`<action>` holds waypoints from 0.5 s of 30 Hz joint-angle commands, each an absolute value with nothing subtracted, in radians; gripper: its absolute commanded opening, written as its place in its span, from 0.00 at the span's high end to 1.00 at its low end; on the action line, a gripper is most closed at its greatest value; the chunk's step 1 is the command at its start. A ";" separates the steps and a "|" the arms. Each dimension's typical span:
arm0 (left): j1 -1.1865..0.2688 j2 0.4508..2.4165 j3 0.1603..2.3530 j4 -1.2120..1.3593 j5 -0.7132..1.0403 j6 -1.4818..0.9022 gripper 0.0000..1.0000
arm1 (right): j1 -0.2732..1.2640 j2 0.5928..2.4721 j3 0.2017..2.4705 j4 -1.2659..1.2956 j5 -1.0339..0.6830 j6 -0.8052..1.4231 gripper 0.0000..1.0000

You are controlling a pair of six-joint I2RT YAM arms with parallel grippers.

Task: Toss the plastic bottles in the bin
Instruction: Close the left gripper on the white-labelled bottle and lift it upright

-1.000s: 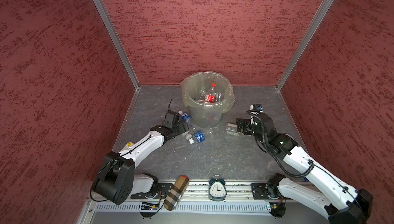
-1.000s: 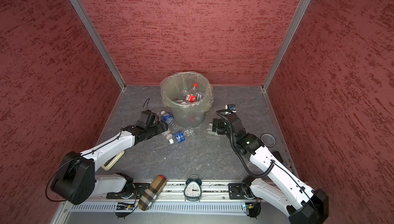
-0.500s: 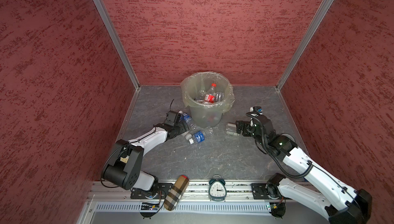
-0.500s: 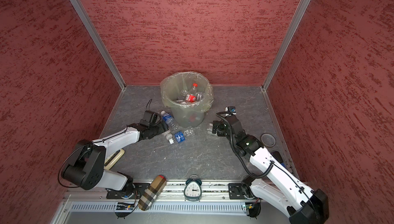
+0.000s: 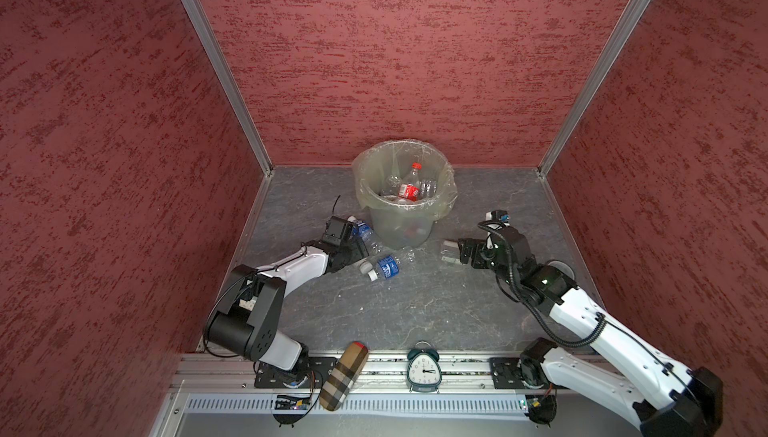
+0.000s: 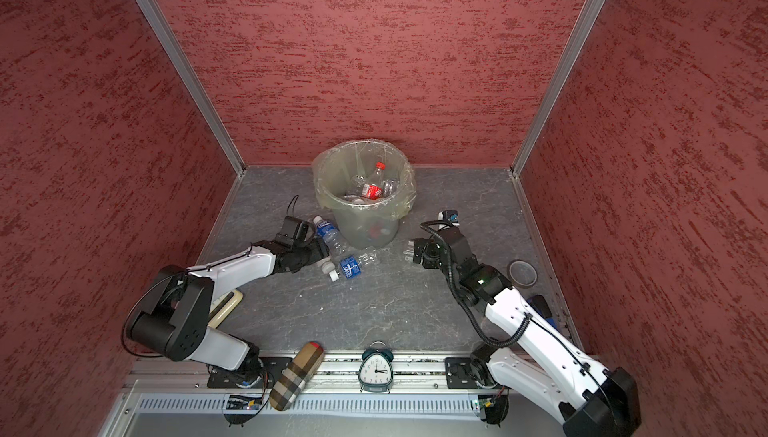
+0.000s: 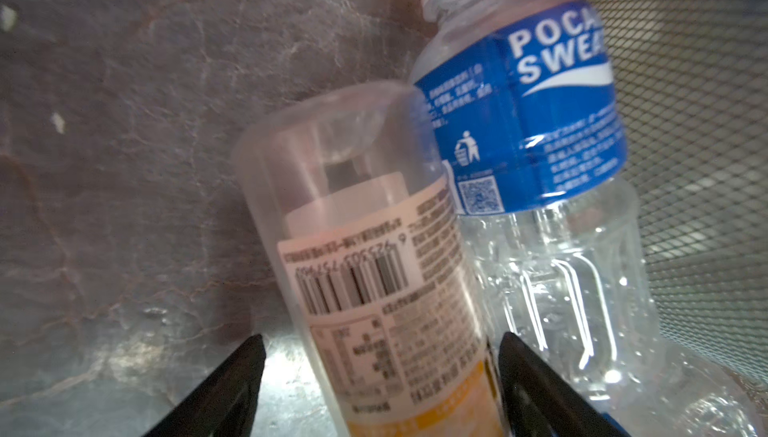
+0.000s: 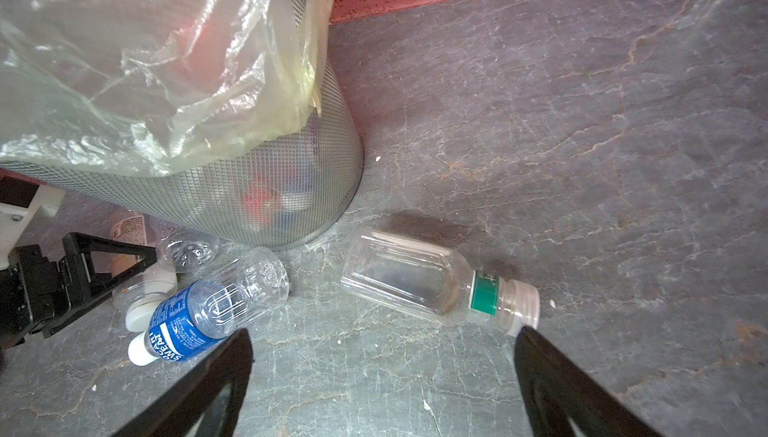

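The bin (image 5: 374, 189) (image 6: 332, 189) stands at the back middle, with a red-labelled bottle (image 5: 409, 191) and other bottles inside. My left gripper (image 5: 359, 254) (image 7: 381, 337) is open low on the floor. A white-yellow labelled bottle (image 7: 374, 268) lies between its fingers, with a gap on one side. A blue-labelled bottle (image 7: 519, 123) (image 5: 365, 232) rests beside it against the bin. Another blue-labelled bottle (image 5: 388, 266) (image 8: 199, 314) lies in front of the bin. My right gripper (image 5: 461, 253) (image 8: 383, 331) is open and empty. A clear green-labelled bottle (image 8: 415, 281) (image 5: 448, 253) lies just beyond its fingertips.
A plaid case (image 5: 343, 376) and an alarm clock (image 5: 422, 368) sit on the front rail. A tape roll (image 6: 522, 273) lies near the right wall, and a cream object (image 6: 226, 306) lies under the left arm. Red walls enclose three sides.
The left arm has lowered its gripper round the white-yellow bottle, with the jaws narrowing. The right gripper has crept a little toward the green-labelled bottle.
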State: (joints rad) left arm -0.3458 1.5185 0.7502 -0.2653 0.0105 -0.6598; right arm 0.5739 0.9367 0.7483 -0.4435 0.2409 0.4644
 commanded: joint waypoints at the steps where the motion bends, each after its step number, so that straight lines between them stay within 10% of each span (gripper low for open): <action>1: -0.340 1.532 0.766 -0.254 0.026 -0.666 0.13 | 0.567 0.938 0.739 -0.410 0.222 0.485 0.01; 15: -0.336 1.536 0.762 -0.239 0.047 -0.668 0.22 | 0.568 0.942 0.736 -0.401 0.205 0.479 0.08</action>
State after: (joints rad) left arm -0.3412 1.5333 0.7502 -0.2604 0.0288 -0.6662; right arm 0.5739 0.9409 0.7429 -0.4309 0.2207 0.4675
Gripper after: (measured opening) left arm 0.785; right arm 0.923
